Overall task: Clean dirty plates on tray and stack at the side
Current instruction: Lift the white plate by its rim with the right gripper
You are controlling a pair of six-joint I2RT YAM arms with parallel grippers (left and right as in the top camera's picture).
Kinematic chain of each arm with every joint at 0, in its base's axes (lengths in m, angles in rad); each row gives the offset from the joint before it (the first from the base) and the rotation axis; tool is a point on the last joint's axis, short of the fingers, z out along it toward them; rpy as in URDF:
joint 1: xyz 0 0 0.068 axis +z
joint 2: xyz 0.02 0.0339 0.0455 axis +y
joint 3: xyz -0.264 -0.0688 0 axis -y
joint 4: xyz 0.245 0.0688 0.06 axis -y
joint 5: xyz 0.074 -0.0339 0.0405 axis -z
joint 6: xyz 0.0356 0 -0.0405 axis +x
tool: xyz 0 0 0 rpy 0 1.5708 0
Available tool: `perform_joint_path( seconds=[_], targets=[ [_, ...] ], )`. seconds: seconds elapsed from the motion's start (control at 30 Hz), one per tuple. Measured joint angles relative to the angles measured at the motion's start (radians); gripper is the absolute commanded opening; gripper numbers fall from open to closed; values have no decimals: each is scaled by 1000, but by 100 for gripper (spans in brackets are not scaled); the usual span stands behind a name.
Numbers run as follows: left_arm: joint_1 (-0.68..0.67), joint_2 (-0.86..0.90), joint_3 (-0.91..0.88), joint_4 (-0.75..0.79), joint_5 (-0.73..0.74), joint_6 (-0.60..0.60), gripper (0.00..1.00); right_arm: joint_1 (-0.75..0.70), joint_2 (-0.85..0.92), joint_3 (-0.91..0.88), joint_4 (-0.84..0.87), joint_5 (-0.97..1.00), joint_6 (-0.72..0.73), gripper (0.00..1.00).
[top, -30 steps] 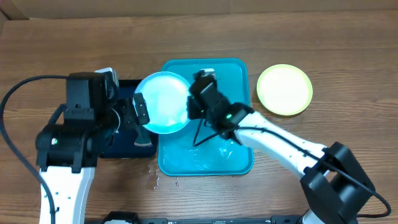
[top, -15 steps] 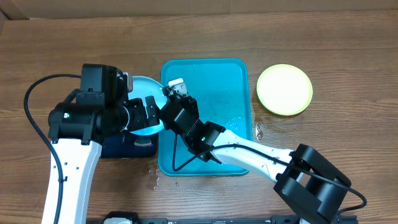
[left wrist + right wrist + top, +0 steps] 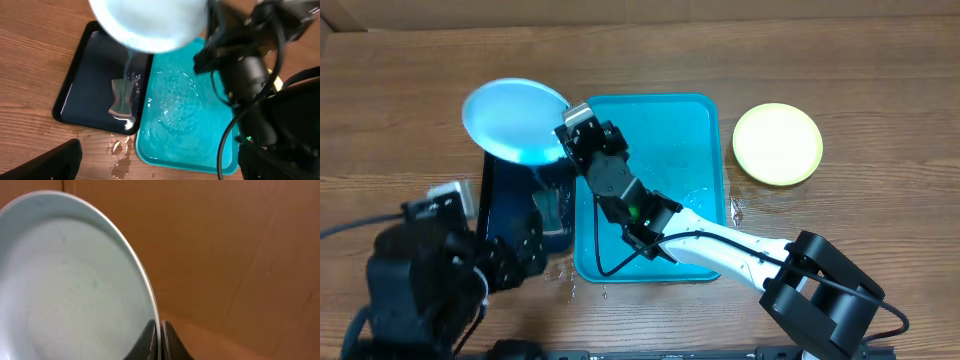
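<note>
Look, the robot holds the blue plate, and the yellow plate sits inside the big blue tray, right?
Not quite. The right gripper does hold the light blue plate, but the yellow-green plate sits on the table beside the turquoise tray, not inside it. The overhead view shows this.

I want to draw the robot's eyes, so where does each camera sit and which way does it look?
Overhead: above the table, looking straight down at the turquoise tray, yellow-green plate, left arm and right arm.
Left wrist: on the left arm, looking down at the black tray and sponge; its own open fingers show at the bottom.
Right wrist: on the right arm, facing a plain brown surface; the right gripper pinches the light blue plate.
Shared: every view shows that plate.
</note>
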Motion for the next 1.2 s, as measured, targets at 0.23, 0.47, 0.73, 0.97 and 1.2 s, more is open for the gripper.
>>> perform_joint_path(
  seconds=[0.23,0.47,0.73,0.97,1.2],
  targets=[
    [0,-16,0,-4,-7,-3,100,0,0,2,241,-24,-236,4],
    [0,-16,0,-5,-10,-3,100,0,0,2,282,-63,-329,4],
    [0,-16,0,-5,-10,-3,100,0,0,2,297,-73,-351,4],
    [0,-16,0,-5,-10,-3,100,0,0,2,345,-75,-352,4],
    [0,-16,0,-5,-10,-3,100,0,0,2,400,-63,-351,4]
  ],
)
